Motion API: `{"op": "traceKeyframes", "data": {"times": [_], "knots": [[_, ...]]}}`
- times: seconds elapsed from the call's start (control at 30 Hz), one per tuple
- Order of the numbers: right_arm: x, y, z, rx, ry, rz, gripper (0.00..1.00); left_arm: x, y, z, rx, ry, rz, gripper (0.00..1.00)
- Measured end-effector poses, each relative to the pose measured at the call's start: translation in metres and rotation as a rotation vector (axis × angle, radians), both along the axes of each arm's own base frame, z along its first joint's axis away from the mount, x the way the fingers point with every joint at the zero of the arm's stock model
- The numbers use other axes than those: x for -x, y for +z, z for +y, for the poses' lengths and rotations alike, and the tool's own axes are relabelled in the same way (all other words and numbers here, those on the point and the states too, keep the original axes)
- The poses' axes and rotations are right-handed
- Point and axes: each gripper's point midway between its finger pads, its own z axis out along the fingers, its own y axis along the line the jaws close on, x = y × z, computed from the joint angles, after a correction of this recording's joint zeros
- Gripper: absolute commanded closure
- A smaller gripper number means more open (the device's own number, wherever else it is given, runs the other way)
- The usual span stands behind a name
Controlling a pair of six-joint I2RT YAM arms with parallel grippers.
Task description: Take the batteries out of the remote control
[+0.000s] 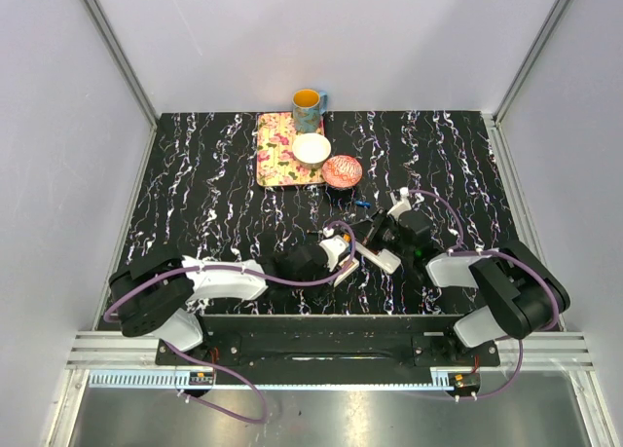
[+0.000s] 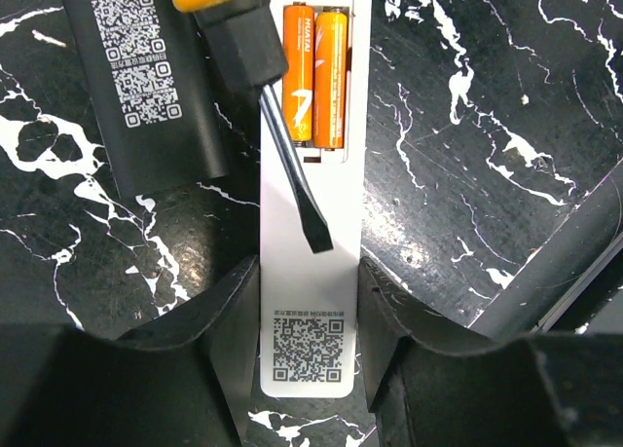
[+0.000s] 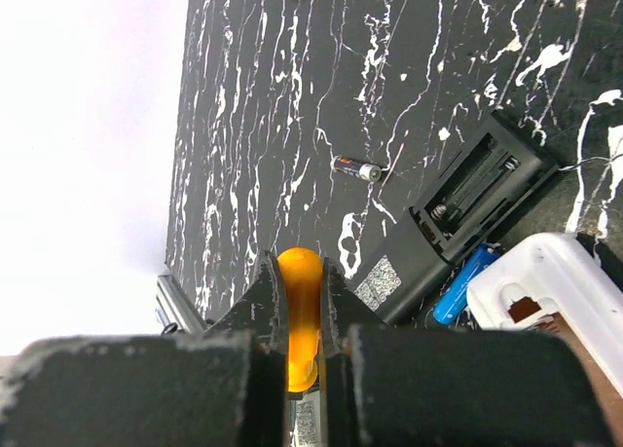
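Note:
The white remote control [image 2: 310, 272] lies face down with its back open, and two orange batteries [image 2: 314, 77] sit side by side in its compartment. My left gripper [image 2: 309, 277] is shut on the remote's lower end, one finger on each long side. My right gripper [image 3: 300, 272] is shut on the orange handle of a screwdriver [image 3: 300, 301]. The flat blade of the screwdriver [image 2: 292, 165] slants down over the remote, its tip just below the batteries. A blue battery [image 3: 462, 283] and a small dark cell [image 3: 355, 167] lie loose on the table. From above, both grippers [image 1: 343, 255] [image 1: 373, 236] meet over the remote [image 1: 382, 261].
A black remote [image 3: 477, 189] with an empty battery bay lies just behind the white one [image 2: 146, 77]. At the back stand a floral tray [image 1: 277, 165] with a white bowl [image 1: 311, 150], a yellow and blue mug [image 1: 309, 104] and a pink bowl [image 1: 342, 170]. White walls enclose the table.

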Motion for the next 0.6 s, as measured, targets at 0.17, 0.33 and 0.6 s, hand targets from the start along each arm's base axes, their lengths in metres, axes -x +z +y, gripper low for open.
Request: {"op": "traceKeyframes", "data": {"times": [0.17,0.33,0.6], "knots": [[0.004,0.008,-0.002,0.011,0.005,-0.01,1.0,0.0,0.0,-0.002,0.006,-0.002,-0.001,1.0],[-0.005,0.018,-0.017,0.131,-0.038,-0.093,1.0,0.0,0.0,-0.002,0.007,-0.002,-0.001,1.0],[-0.023,0.022,-0.047,0.338,-0.135,-0.209,1.0,0.0,0.0,-0.002,0.007,-0.002,-0.001,1.0]]}}
